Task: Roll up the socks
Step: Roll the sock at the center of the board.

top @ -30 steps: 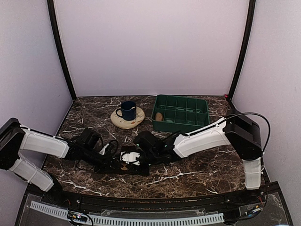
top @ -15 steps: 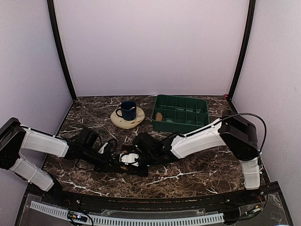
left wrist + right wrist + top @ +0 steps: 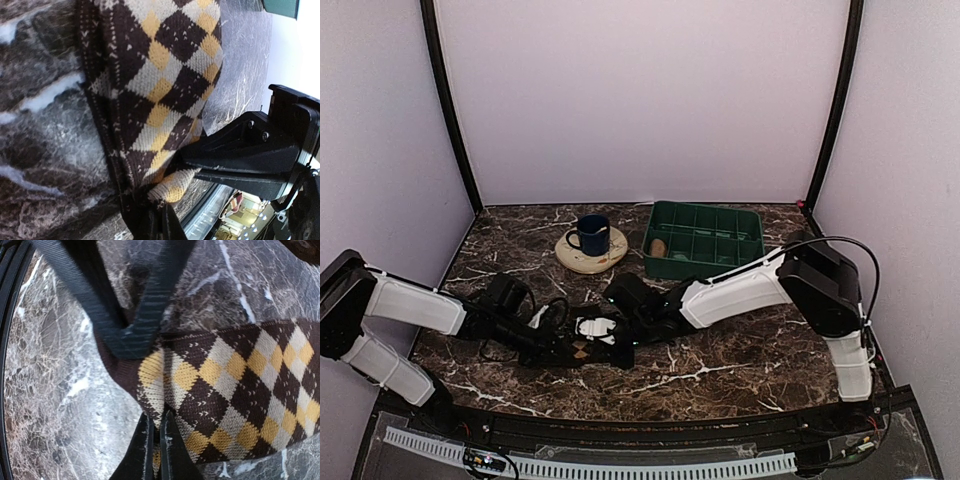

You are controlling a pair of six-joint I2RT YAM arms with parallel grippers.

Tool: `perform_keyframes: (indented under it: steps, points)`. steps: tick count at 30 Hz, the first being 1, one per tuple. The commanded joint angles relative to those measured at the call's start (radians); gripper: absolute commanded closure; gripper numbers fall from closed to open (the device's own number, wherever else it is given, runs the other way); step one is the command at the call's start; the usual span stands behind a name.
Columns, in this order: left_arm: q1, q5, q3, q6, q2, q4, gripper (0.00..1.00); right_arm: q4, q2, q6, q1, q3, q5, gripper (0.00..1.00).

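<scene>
The dark brown argyle sock (image 3: 160,75) lies flat on the marble table between the two arms. My left gripper (image 3: 156,224) is shut on one end of it, where the fabric bunches. My right gripper (image 3: 157,422) is shut on a pinched fold at the sock's (image 3: 240,390) edge. From above, both grippers meet low over the sock (image 3: 584,351), the left gripper (image 3: 567,345) from the left and the right gripper (image 3: 608,333) from the right. A small tan oval object sits in the green tray.
A green compartment tray (image 3: 720,232) stands at the back right. To its left, a blue mug (image 3: 591,235) sits on a round wooden coaster (image 3: 582,261). Walls enclose the table on three sides.
My right gripper has closed on the sock's edge; its arm has shifted slightly left toward the left gripper. The left gripper has held still on the sock.
</scene>
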Motion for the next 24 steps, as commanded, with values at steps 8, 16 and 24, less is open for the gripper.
perform_keyframes:
  steps: [8,16,24]
  points:
    - [0.007,-0.147,0.002,0.045,-0.151,-0.111,0.62,-0.170,0.083,0.055,-0.053,0.140,-0.163,1.00]
    - [0.006,-0.251,-0.034,0.049,-0.283,-0.114,0.59,-0.315,0.142,0.101,-0.068,0.264,-0.268,1.00]
    - [0.005,-0.383,-0.117,0.069,-0.467,-0.085,0.70,-0.392,0.185,0.217,-0.094,0.352,-0.349,1.00]
